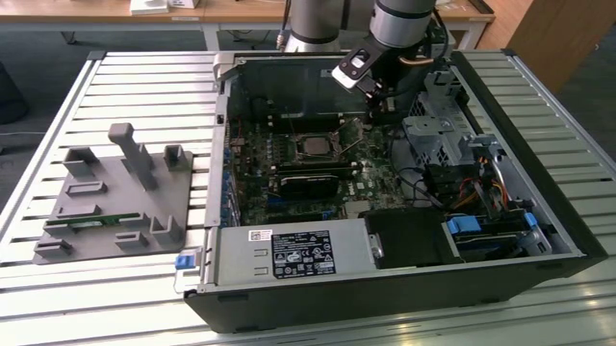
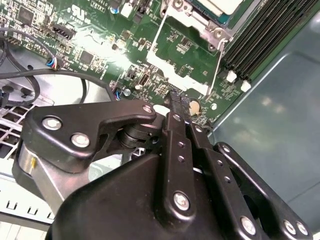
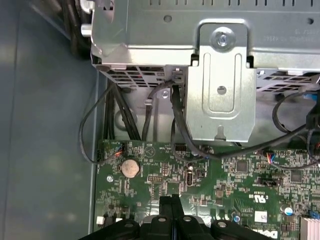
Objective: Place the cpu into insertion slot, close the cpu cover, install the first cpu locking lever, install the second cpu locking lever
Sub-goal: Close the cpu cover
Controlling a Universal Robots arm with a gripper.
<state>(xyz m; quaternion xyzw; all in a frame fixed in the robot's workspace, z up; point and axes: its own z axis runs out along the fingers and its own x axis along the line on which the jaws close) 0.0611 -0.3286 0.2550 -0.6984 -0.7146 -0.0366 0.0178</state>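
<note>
The small flat square cpu with the dull silvery-beige top [image 2: 220,4] lay seated in the square black insertion slot [image 1: 297,148] on the green circuit board [image 3: 220,175], so the placing step looked done. The thin silver-grey metal frame of the cpu cover [image 2: 186,81] was not down over the chip. In the second wrist view it stood swung away from the socket, with the board showing through its cut-out middle. A thin metal rod [image 2: 216,65] ran along one side of the frame, probably a locking lever left unlatched so that the cover could move.

The black gripper [image 2: 177,102] hung just beside the free edge of that frame. Its fingertips [image 3: 172,200] were pressed together with nothing between them. That would suit nudging the frame rather than pinching it, though whether they touched it could not be told.

Past the fingertips a round silver coin cell [image 3: 130,168] sat on the board, below a grey sheet-metal drive cage [image 3: 220,85]. The whole board lay inside the open black computer case [image 1: 385,303], which rested on a slatted metal table [image 1: 144,79].
</note>
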